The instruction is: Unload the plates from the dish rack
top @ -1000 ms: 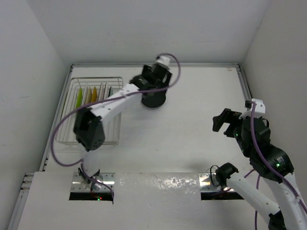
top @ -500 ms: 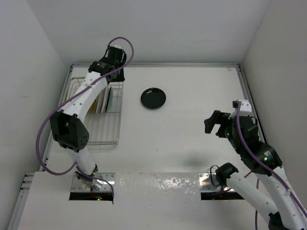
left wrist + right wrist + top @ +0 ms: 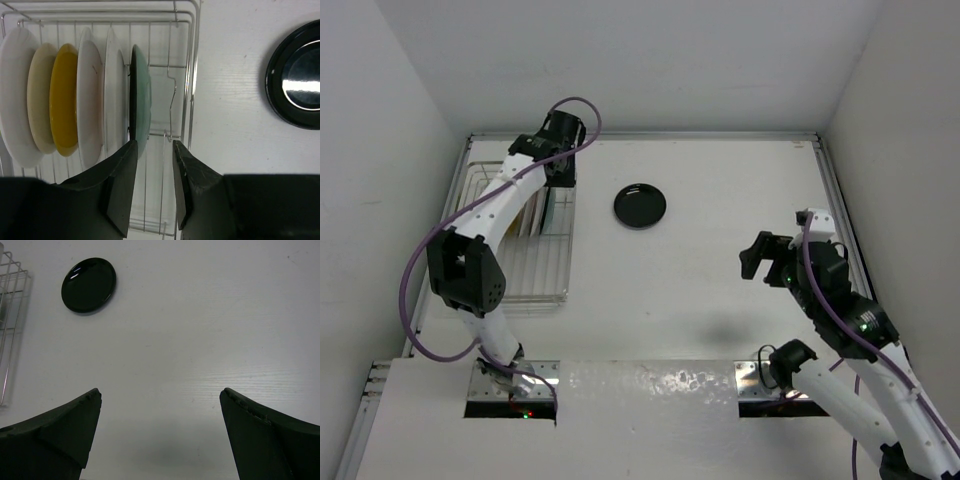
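- Left pincer (image 3: 154,145) hangs released over the right end of the dish rack (image 3: 192,75); one finger may touch the teal plate (image 3: 142,105), though that is hard to tell.
- At least seven plates (image 3: 65,120) stand upright in the rack, which sits against the left wall.
- Right pincer (image 3: 160,400) gapes wide, holding nothing, above the white counter (image 3: 720,260).
- Black plate (image 3: 640,205) lies flat on the counter, apart from the rack.
- Plain white walls (image 3: 620,60) enclose the counter on three sides.
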You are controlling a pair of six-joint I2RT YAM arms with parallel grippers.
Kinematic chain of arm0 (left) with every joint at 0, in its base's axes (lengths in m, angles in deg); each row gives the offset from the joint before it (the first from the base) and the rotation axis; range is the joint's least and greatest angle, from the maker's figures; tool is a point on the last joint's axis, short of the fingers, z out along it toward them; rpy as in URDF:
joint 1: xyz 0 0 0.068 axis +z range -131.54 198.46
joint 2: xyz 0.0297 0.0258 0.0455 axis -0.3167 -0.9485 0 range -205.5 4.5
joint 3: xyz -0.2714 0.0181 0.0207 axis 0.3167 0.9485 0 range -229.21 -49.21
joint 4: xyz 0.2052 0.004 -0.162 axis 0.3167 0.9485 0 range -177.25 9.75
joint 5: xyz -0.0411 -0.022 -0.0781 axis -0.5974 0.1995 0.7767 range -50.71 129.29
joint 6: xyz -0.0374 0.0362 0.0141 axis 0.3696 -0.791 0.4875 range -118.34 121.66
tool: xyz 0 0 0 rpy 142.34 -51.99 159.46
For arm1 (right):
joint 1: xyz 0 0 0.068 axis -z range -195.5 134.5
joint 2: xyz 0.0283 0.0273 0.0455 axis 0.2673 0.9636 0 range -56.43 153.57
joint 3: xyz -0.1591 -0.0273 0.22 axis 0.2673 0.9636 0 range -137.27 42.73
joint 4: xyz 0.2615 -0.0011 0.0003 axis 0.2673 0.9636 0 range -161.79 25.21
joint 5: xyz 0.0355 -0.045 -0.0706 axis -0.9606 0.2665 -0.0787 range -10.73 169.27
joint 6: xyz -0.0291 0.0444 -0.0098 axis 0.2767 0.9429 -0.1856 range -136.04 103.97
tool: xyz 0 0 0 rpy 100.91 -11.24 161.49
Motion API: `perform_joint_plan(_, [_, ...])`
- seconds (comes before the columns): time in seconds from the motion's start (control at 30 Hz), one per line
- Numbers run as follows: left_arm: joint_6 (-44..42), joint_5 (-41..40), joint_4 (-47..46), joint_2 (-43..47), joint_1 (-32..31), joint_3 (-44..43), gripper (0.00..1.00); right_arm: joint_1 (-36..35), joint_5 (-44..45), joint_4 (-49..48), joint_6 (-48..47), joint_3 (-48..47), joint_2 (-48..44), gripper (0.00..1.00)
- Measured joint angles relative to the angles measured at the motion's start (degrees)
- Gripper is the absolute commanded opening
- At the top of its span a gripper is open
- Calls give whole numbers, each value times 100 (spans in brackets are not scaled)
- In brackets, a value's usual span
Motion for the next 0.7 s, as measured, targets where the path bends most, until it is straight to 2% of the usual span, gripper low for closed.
perform_joint_plan(0.27, [-66, -63, 11, 0, 136, 315, 36, 0, -50, -81, 2, 90, 24, 99])
perform_joint_plan(0.7, [-87, 199, -168, -297, 365, 446, 36, 0, -170, -280, 2, 184, 68, 99])
